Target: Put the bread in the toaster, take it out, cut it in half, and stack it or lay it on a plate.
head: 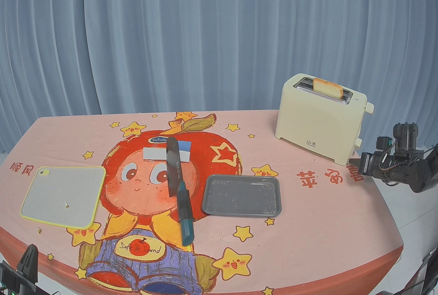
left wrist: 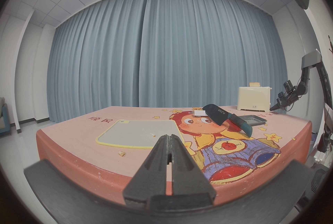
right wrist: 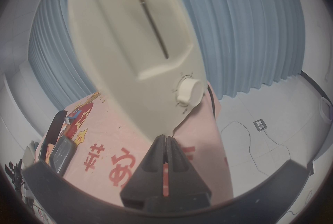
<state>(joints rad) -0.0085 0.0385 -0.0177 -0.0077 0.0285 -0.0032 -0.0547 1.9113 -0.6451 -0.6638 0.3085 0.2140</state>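
Your head view looks down over the counter [head: 319,227]; the left wrist looks across it from low; the right wrist closely faces the toaster [right wrist: 131,54], seen in all.

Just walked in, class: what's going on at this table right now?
A slice of bread stands in the slot of the cream toaster, its top poking out. The right gripper is shut and sits close by the toaster's knob end, holding nothing. The left gripper is shut too, low at the table's near edge. The knife lies untouched with its blade across a small white and blue block, between the cutting board and the grey tray.
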